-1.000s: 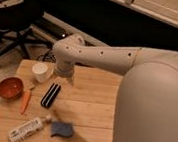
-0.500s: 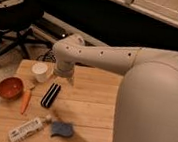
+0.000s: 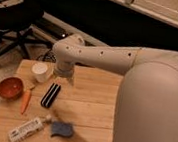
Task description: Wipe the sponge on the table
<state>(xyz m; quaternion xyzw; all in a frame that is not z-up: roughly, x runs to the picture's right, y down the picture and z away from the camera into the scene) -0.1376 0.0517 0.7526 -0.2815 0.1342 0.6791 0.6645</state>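
Arching over the scene, my big white arm (image 3: 133,67) holds my hand (image 3: 64,76) well above the far side of the light wooden plank surface (image 3: 91,109), fingers apart and gripping nothing. A black ridged oblong block (image 3: 51,95) lies below it. Near the front edge, a white tube (image 3: 25,130) lies just beside the small blue-grey sponge pad (image 3: 62,129).
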